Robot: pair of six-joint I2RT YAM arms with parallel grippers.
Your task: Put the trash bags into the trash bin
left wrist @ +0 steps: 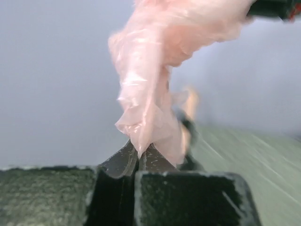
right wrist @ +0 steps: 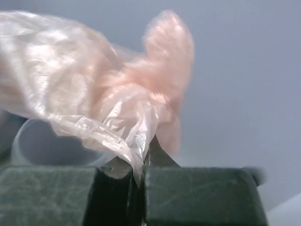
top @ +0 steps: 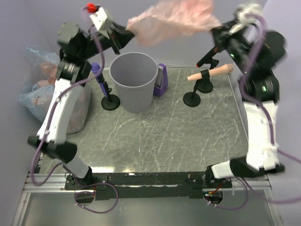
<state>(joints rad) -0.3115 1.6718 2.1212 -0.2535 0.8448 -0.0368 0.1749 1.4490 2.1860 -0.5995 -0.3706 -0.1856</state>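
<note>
Pink trash bag [top: 171, 21] hung stretched across top of frame, higher than trash bin [top: 134, 81] at upper centre. Left claw [top: 124, 34] clamped its left end, right claw [top: 215, 32] clamped right end.

- Translucent pale pink, with whitish glints along the creases, on the trash bag [top: 171, 21].
- Plain mid grey, unpatterned, on the trash bin [top: 134, 89].
- Purple on the small box [top: 161, 81] just right of the bin.
- Grey-green with thin white streaks, marble-like, on the tabletop [top: 164, 136].
- Black on the left stand [top: 110, 102] and the right stand [top: 193, 99], with a purple handle [top: 99, 75] at left and a peach-beige handle [top: 214, 71] at right.
- White shells with black joints on the left arm [top: 59, 110] and right arm [top: 258, 127].
- Lilac on the cables [top: 96, 47].
- Red on a cap [top: 90, 7] at far left.
- Dark green-black, finely mottled, on the left pincer [left wrist: 138, 157] and right pincer [right wrist: 143, 160].
</note>
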